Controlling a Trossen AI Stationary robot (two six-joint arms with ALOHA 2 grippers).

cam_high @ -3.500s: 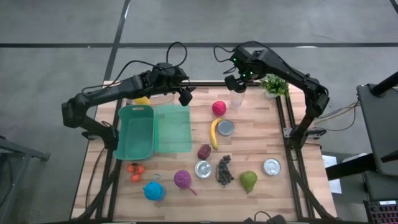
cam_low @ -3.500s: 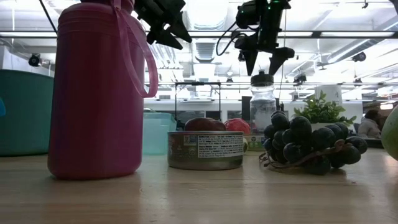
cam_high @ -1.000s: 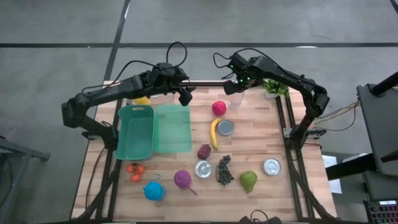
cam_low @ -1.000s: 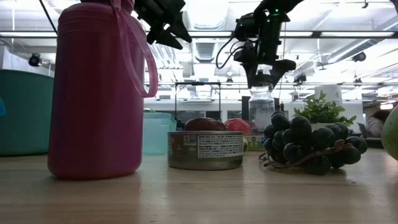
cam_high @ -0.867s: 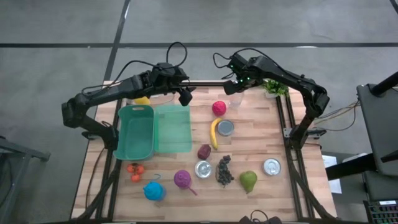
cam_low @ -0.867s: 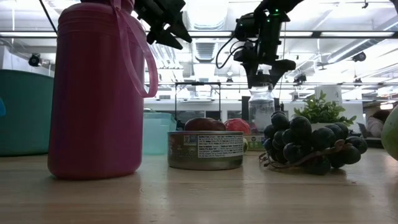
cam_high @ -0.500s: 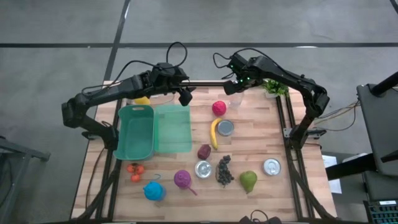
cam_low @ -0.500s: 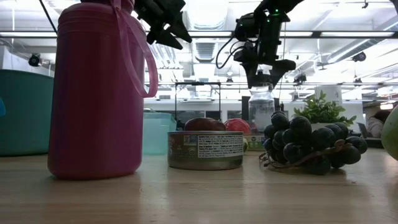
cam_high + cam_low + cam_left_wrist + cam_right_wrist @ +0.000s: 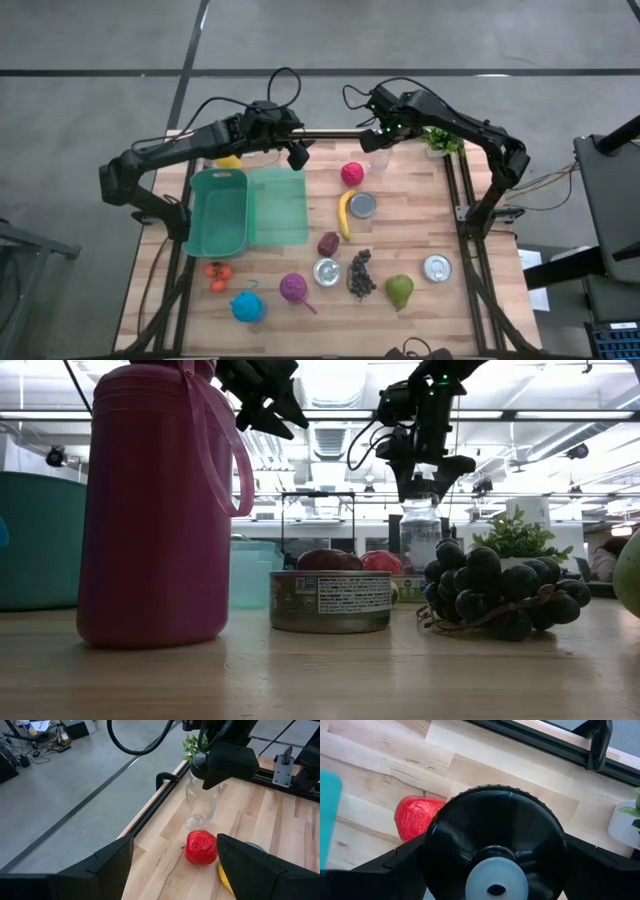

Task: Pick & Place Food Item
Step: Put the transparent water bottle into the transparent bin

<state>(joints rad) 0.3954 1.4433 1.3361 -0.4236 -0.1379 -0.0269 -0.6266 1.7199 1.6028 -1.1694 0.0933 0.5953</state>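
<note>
Here the right gripper [image 9: 421,488] straddles the upright bottle's [image 9: 202,800] cap [image 9: 492,845].

Lighting: even, bright, from overhead ceiling strips [image 9: 520,417] seen in the low view (they flare to white). Shadows: soft and short under items on the table [image 9: 400,225]. Glare: pale sheen on the near tabletop in the low view. Focus: pink jug [image 9: 155,510] near the lens is soft; bottle cap [image 9: 492,852] fills the right wrist view, blurred.
</note>
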